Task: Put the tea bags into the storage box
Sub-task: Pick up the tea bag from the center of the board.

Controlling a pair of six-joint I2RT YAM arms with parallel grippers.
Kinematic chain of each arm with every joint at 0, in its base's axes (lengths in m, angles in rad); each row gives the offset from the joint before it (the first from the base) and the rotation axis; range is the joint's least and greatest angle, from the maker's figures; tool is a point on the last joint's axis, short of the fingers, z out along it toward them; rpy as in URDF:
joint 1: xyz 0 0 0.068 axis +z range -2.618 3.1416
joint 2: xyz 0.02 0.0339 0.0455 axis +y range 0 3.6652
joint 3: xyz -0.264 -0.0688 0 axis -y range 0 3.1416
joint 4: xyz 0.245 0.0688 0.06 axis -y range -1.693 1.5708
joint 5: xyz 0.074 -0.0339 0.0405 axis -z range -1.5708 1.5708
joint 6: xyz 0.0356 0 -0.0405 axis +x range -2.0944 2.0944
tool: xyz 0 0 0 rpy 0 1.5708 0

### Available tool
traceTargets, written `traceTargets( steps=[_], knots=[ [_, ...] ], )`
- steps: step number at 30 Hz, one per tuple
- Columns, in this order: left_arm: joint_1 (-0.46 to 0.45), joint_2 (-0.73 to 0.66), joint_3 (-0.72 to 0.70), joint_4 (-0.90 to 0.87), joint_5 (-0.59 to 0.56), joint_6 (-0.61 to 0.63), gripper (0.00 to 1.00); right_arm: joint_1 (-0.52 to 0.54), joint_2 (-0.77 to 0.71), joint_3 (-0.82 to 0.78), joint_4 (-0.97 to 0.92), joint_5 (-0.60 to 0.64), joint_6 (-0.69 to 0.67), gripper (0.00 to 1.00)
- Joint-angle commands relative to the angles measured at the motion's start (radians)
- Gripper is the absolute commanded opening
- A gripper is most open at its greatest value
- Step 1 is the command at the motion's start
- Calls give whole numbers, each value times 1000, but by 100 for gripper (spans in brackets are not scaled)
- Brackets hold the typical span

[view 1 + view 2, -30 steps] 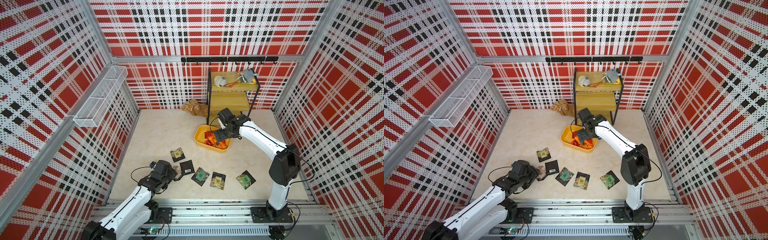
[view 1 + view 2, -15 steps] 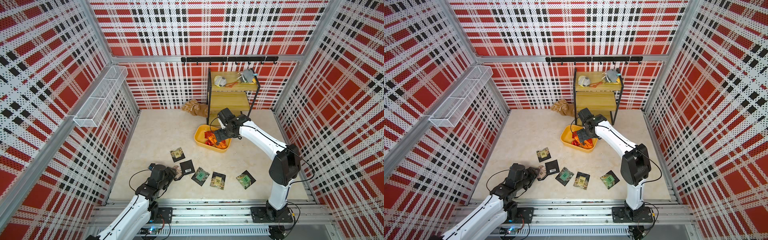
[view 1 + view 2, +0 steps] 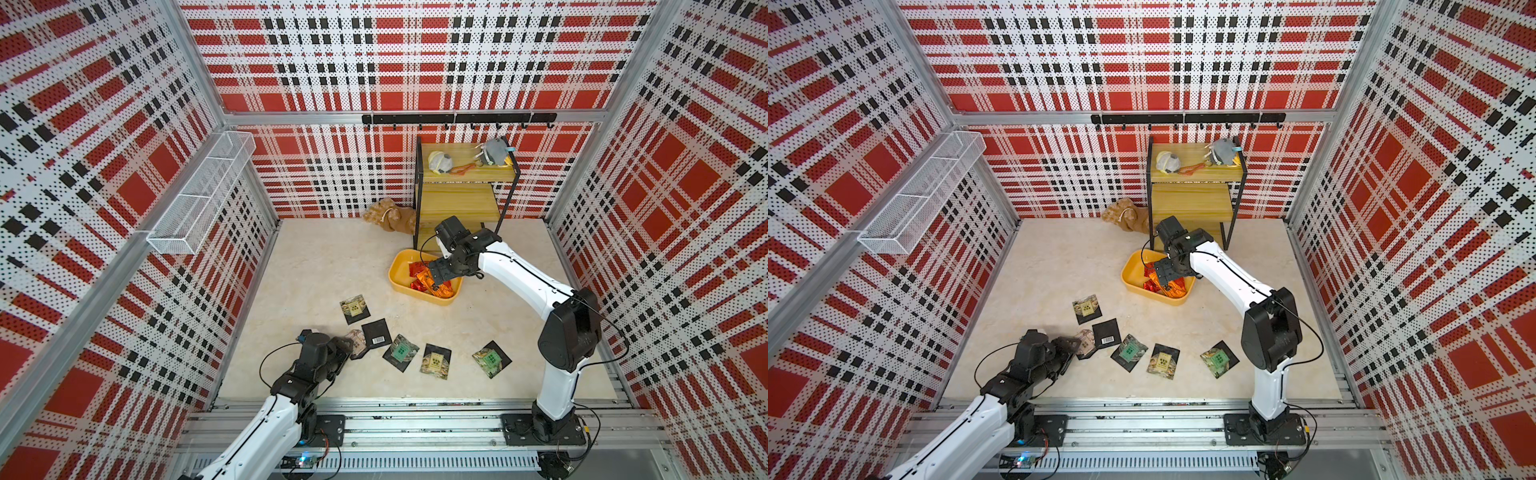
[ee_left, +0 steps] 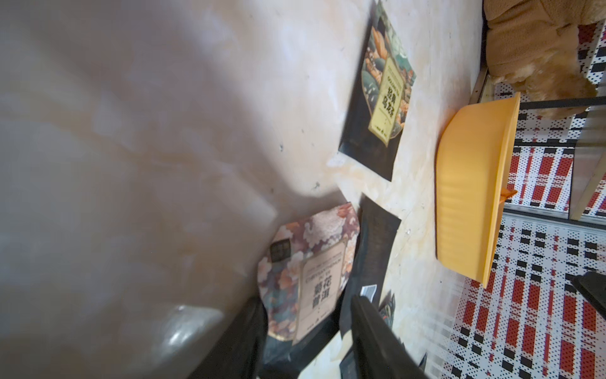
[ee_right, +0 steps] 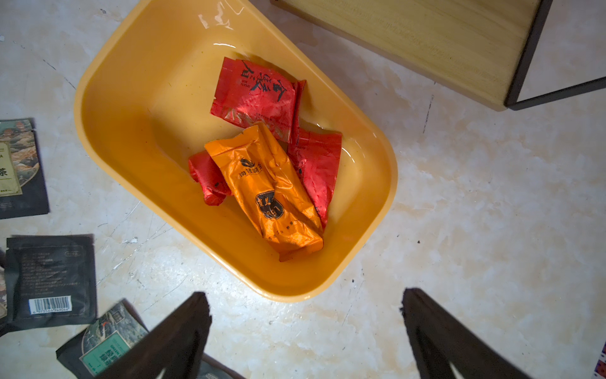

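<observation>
The yellow storage box (image 3: 401, 269) (image 5: 137, 131) holds an orange tea bag (image 5: 269, 190) and red tea bags (image 5: 259, 95). My right gripper (image 3: 437, 276) (image 5: 305, 295) hangs above the box's near end, open, with nothing between its fingers. Several black tea bags lie on the floor in front: (image 3: 354, 308), (image 3: 376, 332), (image 3: 400, 352), (image 3: 435, 360), (image 3: 491, 359). My left gripper (image 3: 347, 347) (image 4: 306, 305) is low at the front left. Its jaws stand open on either side of a floral tea bag (image 4: 314, 262) (image 3: 356, 341), with a gap showing beside one finger.
A brown plush toy (image 3: 390, 218) lies by the back wall next to a wooden stepped shelf (image 3: 457, 203) carrying small toys. A white wire basket (image 3: 199, 195) hangs on the left wall. A black hook rail (image 3: 457, 118) runs along the back wall.
My left gripper has stayed nearly in place and its jaws have narrowed around the floral tea bag. The right arm has not moved.
</observation>
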Motion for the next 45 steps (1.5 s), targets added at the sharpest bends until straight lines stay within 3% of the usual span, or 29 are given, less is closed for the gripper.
traceTargets(
  steps=[1, 4, 13, 23, 29, 38, 45],
  knots=[
    [8, 57, -5, 25, 14, 25, 48, -5, -34, 3, -16, 11, 3, 98],
    [8, 111, 12, 22, 13, 51, 47, -6, -34, 3, -17, 14, 3, 98],
    [10, 192, 30, 5, -15, 89, 29, -6, -37, -8, -16, 6, 9, 97],
    [11, 217, 37, 5, -11, 117, 0, -6, -44, -25, -13, 0, 13, 96],
    [13, 213, 63, -13, -8, 132, 0, 11, -51, -49, 12, -60, 34, 93],
    [11, 157, 104, -91, -21, 123, 0, 214, 29, -53, 116, -213, 145, 92],
    [11, 97, 152, -141, -28, 124, 0, 264, 90, -23, 144, -240, 175, 91]
  ],
)
